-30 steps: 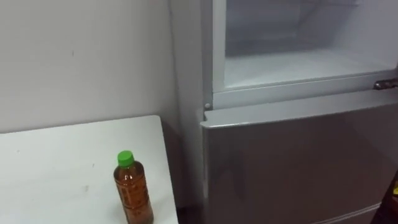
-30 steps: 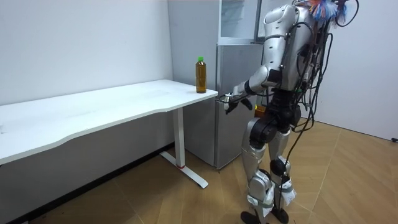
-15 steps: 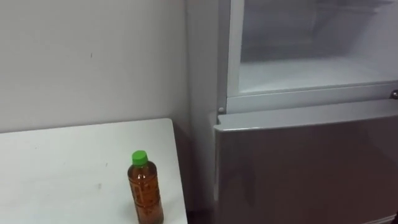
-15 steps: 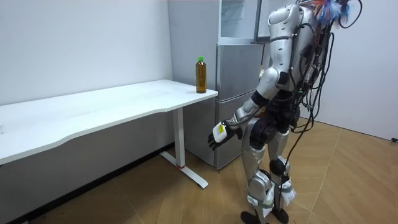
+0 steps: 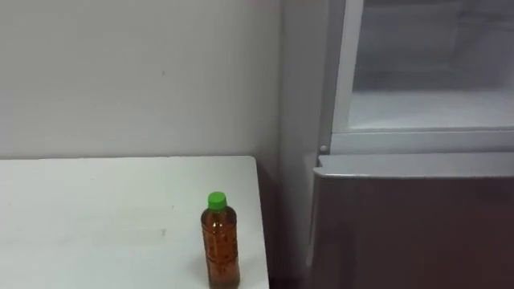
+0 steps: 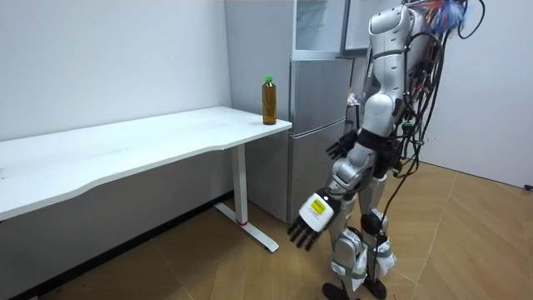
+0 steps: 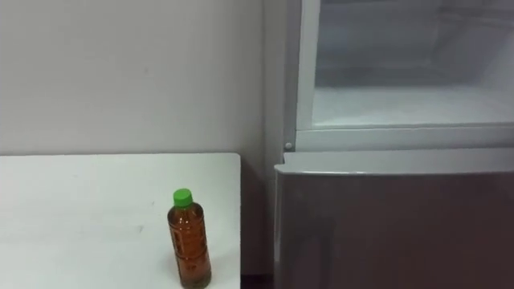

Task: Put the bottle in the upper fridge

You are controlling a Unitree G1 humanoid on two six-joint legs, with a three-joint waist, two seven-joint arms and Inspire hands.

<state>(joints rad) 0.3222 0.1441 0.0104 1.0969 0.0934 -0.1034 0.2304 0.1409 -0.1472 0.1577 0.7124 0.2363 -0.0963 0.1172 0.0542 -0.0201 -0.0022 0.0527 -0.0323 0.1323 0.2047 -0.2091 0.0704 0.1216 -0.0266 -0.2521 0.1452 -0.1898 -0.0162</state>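
Bottle (image 5: 222, 241) is on the table (image 5: 80, 225): upright, amber liquid, green cap, close to the table's right edge and front right corner. It's on the end of the table nearest the fridge (image 5: 299, 160) and neither hand is touching it. The fridge stands just beside that end, with a narrow dark gap between table edge and fridge side. The upper compartment (image 5: 434, 112) is open, so the white interior and its white floor are in view. The grey lower door (image 5: 418, 233) is closed, its top edge just under the compartment's sill. A plain light wall (image 5: 120, 72) runs behind the table. In the room view the robot stands upright on the wood floor (image 6: 466, 233), right in front of the fridge and facing it, with the table end and bottle off to the room view's left of it. The left hand (image 6: 310, 221) hangs low at about knee level on the camera side, fingers straight and spread, pointing down, holding nothing and well apart from bottle and table. The right hand (image 6: 339, 148) is at waist height, near the lower door, with its dark fingers splayed and also empty. I can't tell whether it touches the door.
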